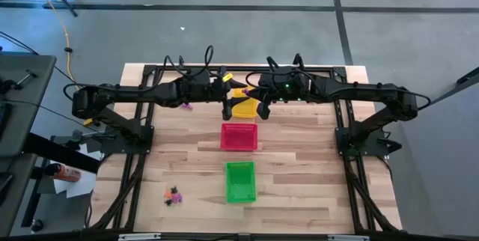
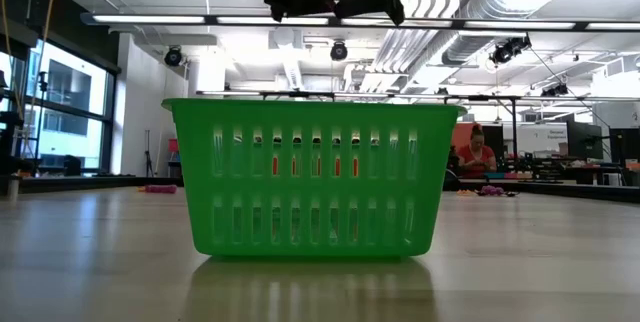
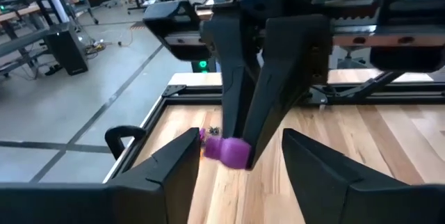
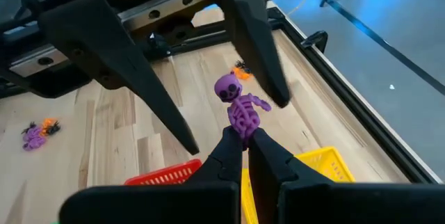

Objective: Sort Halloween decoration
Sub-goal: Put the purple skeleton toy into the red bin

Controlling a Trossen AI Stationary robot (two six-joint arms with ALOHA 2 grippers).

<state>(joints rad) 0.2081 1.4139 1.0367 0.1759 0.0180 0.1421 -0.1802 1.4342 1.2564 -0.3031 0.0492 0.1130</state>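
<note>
A purple skeleton trinket (image 4: 241,106) is in my right gripper (image 4: 243,140), which is shut on it above the far middle of the table, by the yellow basket (image 1: 243,108). My left gripper (image 3: 240,165) is open and faces it. Its two fingers stand on either side of the skeleton without touching it. In the high view the left gripper (image 1: 227,111) and the right gripper (image 1: 262,110) meet tip to tip. More trinkets lie on the table: a black, purple and orange cluster (image 1: 174,194) near the left front, and a purple one (image 1: 185,106) at the far left. My right gripper pinches the purple skeleton by its leg end (image 4: 243,128) between its two fingertips. The fingers (image 3: 261,92) point mostly sideways, toward the left gripper. The skeleton is lifted clear of the table and sticks out past the fingertips, its head (image 4: 227,87) farthest out.
The red basket (image 1: 239,136) and the green basket (image 1: 240,181) stand in a row toward the near edge, below the yellow one. The green basket (image 2: 310,177) fills the low view. Black frame rails (image 1: 142,132) run along both table sides. A person (image 2: 476,152) sits far behind.
</note>
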